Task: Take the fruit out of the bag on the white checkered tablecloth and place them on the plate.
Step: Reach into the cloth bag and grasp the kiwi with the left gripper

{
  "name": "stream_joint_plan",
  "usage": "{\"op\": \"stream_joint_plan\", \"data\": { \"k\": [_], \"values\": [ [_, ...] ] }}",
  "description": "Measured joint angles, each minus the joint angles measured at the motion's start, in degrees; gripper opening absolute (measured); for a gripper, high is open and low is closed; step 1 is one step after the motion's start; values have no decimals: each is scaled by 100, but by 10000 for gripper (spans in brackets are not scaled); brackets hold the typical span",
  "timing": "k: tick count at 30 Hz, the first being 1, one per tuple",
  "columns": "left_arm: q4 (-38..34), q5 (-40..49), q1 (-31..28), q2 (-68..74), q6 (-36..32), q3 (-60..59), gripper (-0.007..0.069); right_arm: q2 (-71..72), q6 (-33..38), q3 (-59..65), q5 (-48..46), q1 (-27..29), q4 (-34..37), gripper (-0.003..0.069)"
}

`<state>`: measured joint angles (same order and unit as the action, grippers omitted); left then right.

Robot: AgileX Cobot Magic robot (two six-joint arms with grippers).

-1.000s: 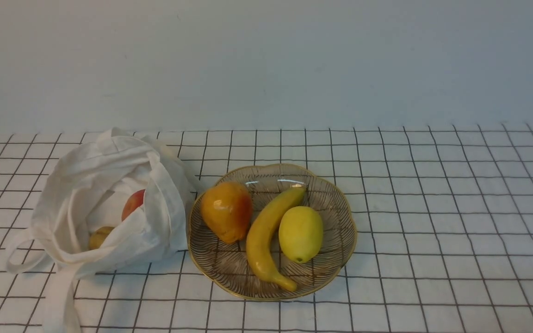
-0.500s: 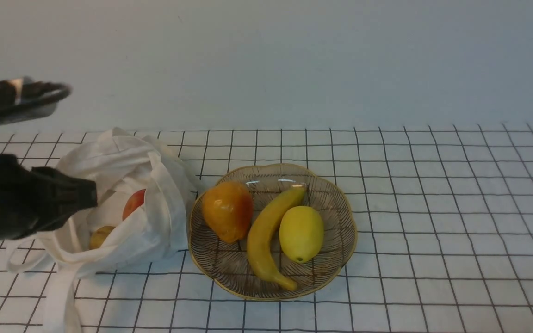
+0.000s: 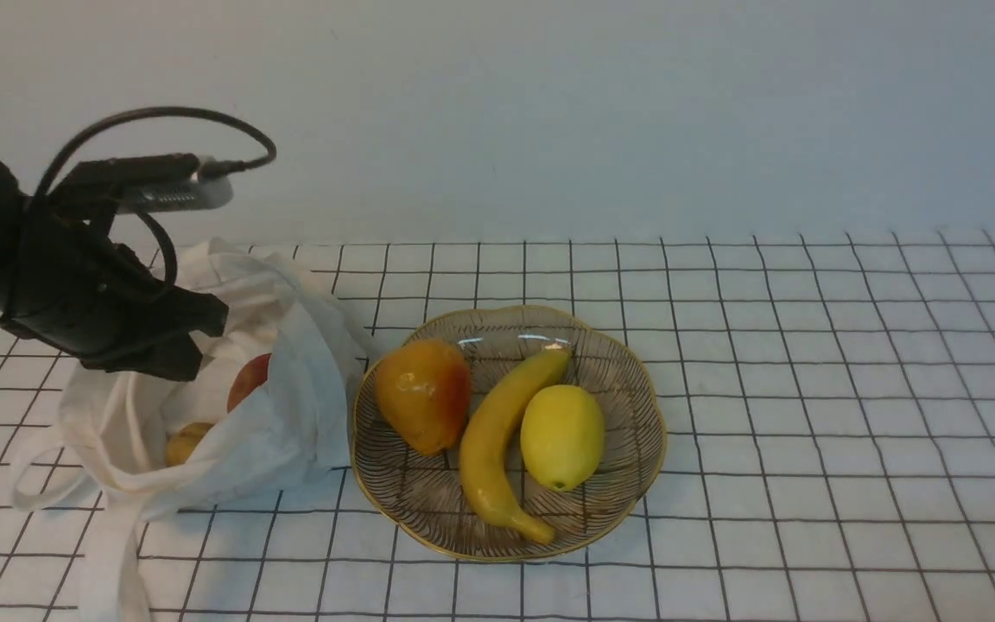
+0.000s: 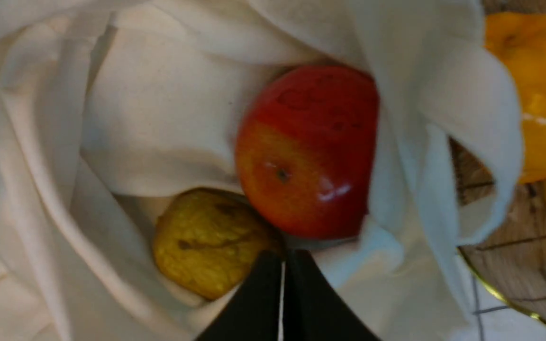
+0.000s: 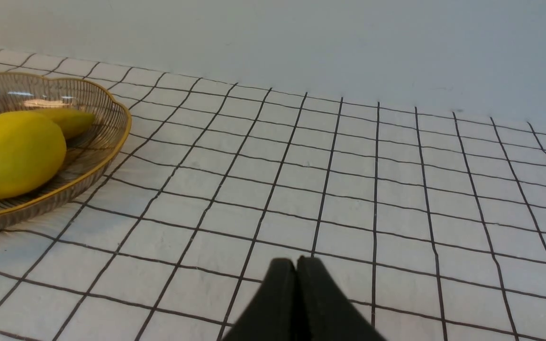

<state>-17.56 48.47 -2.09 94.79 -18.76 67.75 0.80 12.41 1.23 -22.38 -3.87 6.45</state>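
Note:
The white bag (image 3: 290, 415) lies open on the checkered tablecloth (image 3: 808, 389) at the left. Inside it sit the red-orange apple-like fruit (image 3: 249, 380) and the small olive-brown fruit (image 3: 185, 442). My left gripper (image 3: 202, 341) hovers over the bag's mouth, shut and empty. In the left wrist view its tips (image 4: 282, 265) are just short of the apple (image 4: 306, 151) and the olive-brown fruit (image 4: 206, 241), amid folds of the bag (image 4: 159, 118). The plate (image 3: 636, 501) stands right of the bag. My right gripper (image 5: 296, 265) is shut and empty above the cloth, outside the front view.
The plate holds an orange pear-like fruit (image 3: 422, 393), a banana (image 3: 497, 441) and a lemon (image 3: 560, 436). The bag's strap handles (image 3: 109, 553) trail toward the front edge. A cable (image 3: 161, 117) loops above my left wrist. A plain wall stands behind.
My left arm has come in from the left and moved right, over the bag's mouth. The fruit, the bag and the plate have not moved.

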Motion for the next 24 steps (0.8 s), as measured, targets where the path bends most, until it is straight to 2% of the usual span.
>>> {"op": "stream_joint_plan", "data": {
  "k": [6, 10, 11, 12, 13, 20, 24],
  "values": [
    [339, -127, 0, 523, -11, 104, 42, 0, -10, 0, 0, 0, 0, -14],
    [361, -237, 0, 851, -16, 104, 158, 0, -16, 0, 0, 0, 0, -14],
    [361, -237, 0, 943, -46, 104, 213, 0, -16, 0, 0, 0, 0, -14],
    [361, -246, 0, 980, -51, 104, 230, 0, -22, 0, 0, 0, 0, -14],
    [364, -266, 0, 1047, -84, 106, 290, 0, -18, 0, 0, 0, 0, -14],
    [534, -502, 0, 1313, -119, 147, 528, 0, -18, 0, 0, 0, 0, -14],
    [609, -520, 0, 1355, -119, 181, 559, 0, -18, 0, 0, 0, 0, -14]
  ]
}}
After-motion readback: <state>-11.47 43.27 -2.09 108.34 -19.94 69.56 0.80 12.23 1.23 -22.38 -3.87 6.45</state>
